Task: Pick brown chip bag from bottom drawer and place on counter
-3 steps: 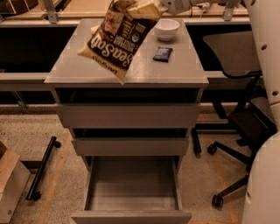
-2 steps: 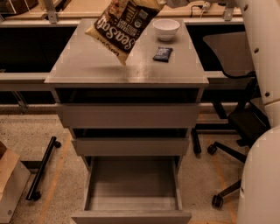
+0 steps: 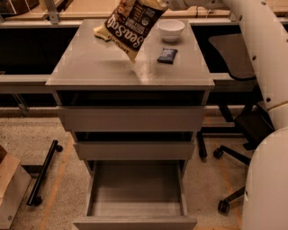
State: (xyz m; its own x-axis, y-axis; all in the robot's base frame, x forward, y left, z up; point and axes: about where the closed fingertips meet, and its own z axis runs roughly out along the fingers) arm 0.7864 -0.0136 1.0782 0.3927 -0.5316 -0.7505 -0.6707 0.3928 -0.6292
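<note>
The brown chip bag [image 3: 130,24] with white "Sea Salt" lettering hangs tilted in the air above the counter [image 3: 99,63], its lower corner just over the middle of the top. My gripper [image 3: 167,4] is at the top edge of the view, opening at the bag's upper right end. The white arm runs down the right side. The bottom drawer [image 3: 135,211] is pulled open and its grey tray holds nothing that I can see.
A white bowl [image 3: 170,29] and a small dark packet [image 3: 167,55] sit on the counter's back right. The two upper drawers are shut. A black office chair [image 3: 243,117] is at the right; a cardboard box [image 3: 11,188] and a black bar lie on the floor at the left.
The bag has been carried back over the counter, swinging more level; its lower end now hangs higher above the top. The view has not shifted.
</note>
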